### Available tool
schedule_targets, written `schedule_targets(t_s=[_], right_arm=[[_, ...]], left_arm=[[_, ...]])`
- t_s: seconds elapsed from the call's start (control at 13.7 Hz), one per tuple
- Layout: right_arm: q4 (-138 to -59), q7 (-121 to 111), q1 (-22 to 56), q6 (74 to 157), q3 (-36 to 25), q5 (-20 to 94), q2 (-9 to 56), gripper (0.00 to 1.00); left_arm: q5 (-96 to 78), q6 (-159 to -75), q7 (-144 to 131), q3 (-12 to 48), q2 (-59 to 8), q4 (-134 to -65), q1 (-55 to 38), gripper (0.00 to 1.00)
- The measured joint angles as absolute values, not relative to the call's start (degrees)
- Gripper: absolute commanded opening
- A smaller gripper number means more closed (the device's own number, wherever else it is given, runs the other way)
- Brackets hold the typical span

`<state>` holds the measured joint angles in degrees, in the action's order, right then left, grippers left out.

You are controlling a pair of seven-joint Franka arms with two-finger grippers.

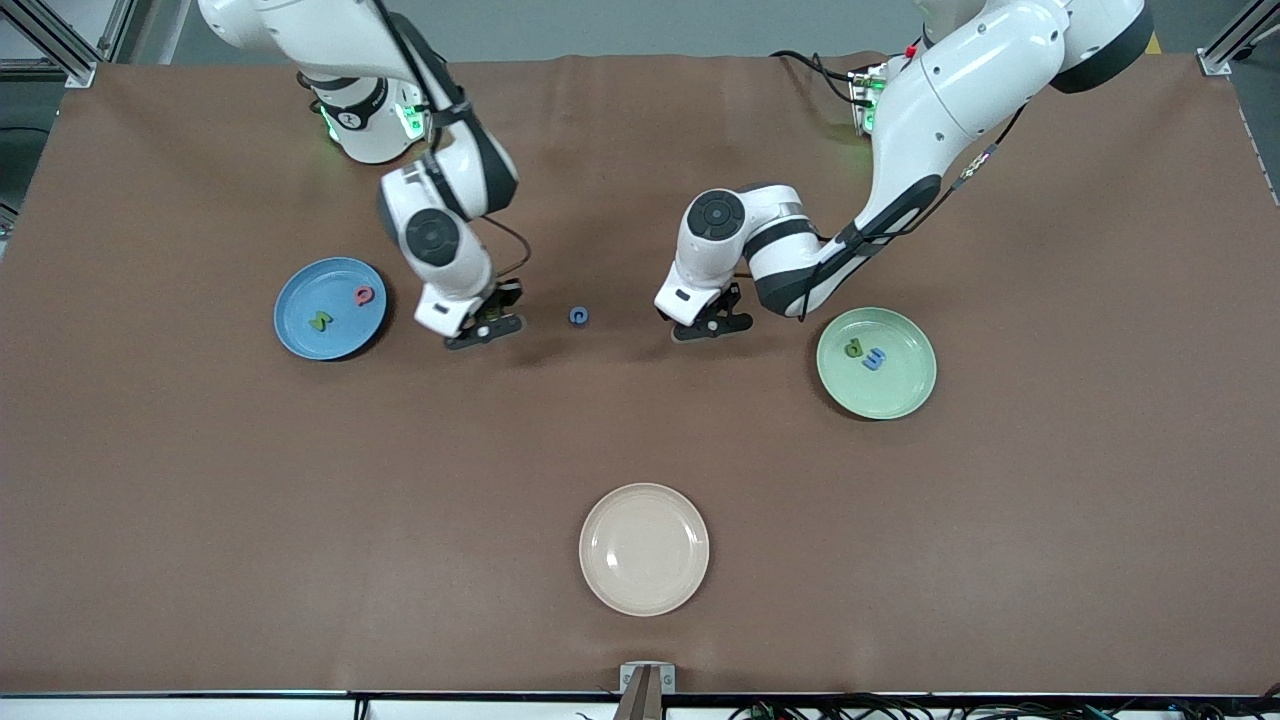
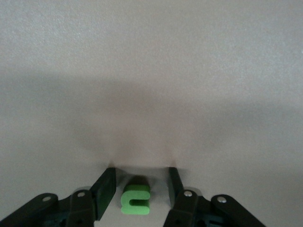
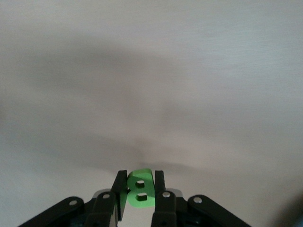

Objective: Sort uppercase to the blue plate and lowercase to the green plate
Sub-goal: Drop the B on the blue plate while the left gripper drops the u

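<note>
While the green B [image 3: 140, 189] sits pinched between the right gripper [image 1: 486, 328] fingers, that gripper is low over bare desk [image 1: 900, 550] just beside the blue plate [image 1: 300, 340]. Blue plate holds the pink Q [image 1: 364, 295] and green N [image 1: 320, 321]. Left gripper [image 1: 712, 322] is low over the desk near the green plate [image 1: 905, 395], fingers part open on either side of a small green letter [image 2: 136, 199]; cannot tell if they touch it. Green plate holds the green p [image 1: 853, 347] and blue m [image 1: 874, 359]. Blue G [image 1: 578, 316] lies on the desk between the two grippers. Cream plate [image 1: 644, 549] sits nearest the camera.
</note>
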<state>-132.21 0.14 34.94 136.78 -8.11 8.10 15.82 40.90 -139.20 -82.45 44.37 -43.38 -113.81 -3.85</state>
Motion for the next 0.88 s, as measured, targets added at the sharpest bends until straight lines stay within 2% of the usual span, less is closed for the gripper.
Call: schedule_targets(t_s=[0.22,0.37,0.66,0.73,0.8,0.88], right_arm=[[-132.23,-12.62,25.51,130.34,-8.32,8.07,11.97,0.01],[-132.23,-16.46,22.13,126.70,-8.38,7.71,10.74,0.01],[-132.49,-19.95,16.14,120.55,-8.51,2.17,7.52,0.01],[-132.74,-22.25,13.63,119.63,-8.58,1.92,6.91,0.04],[-132.94,-24.21,11.29,118.93,-8.65,1.84,6.51,0.25],[-133.08,-25.45,9.52,118.18,-8.71,1.81,6.30,0.92]], left_arm=[[40.89,-139.20,-83.20,44.40,-43.22,-114.12,-4.31,0.33],[40.90,-139.25,-83.73,44.61,-43.19,-114.22,-4.51,0.24],[40.84,-139.11,-84.96,44.80,-42.68,-114.38,-4.44,0.17],[40.83,-139.11,-85.16,44.79,-42.67,-114.42,-4.48,0.17],[40.78,-139.14,-85.34,44.80,-42.67,-114.43,-4.42,0.17],[40.70,-139.16,-85.41,44.82,-42.67,-114.43,-4.36,0.17]])
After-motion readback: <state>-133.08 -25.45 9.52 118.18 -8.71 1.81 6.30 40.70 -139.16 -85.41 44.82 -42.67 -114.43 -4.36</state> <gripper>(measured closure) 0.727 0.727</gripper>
